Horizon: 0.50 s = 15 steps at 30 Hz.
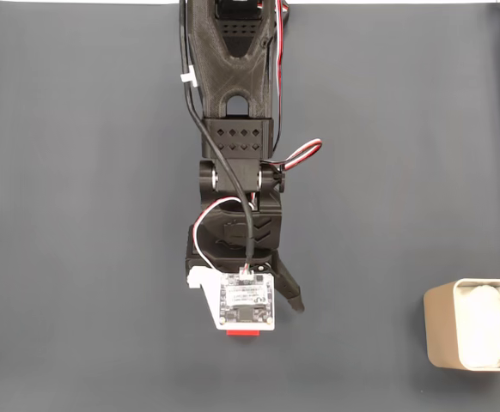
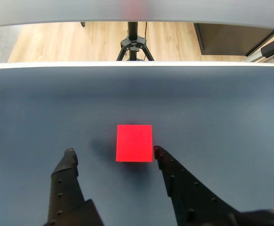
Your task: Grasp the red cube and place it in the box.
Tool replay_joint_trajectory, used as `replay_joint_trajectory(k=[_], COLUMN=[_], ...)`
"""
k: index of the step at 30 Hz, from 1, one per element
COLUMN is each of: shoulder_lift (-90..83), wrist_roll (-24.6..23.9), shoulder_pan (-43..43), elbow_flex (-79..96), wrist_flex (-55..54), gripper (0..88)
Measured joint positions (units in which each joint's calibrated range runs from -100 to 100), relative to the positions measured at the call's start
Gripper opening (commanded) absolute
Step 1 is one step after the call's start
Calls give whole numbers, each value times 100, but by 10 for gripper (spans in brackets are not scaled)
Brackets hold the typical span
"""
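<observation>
In the wrist view the gripper [image 2: 113,155] is seen spread wide, nothing held. The red cube [image 2: 134,143] rests on the dark mat [image 2: 231,113], off-centre between the fingertips — just beside the right one. If closed from here, the cube could be nudged aside or twisted. The box [image 1: 439,330] sits well apart.
</observation>
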Motion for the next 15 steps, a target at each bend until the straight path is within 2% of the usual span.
replay_joint_trajectory(k=[15], shoulder_lift=[261], wrist_roll=[0], shoulder_pan=[0], elbow_flex=[-81], wrist_flex=[-40], gripper=[377])
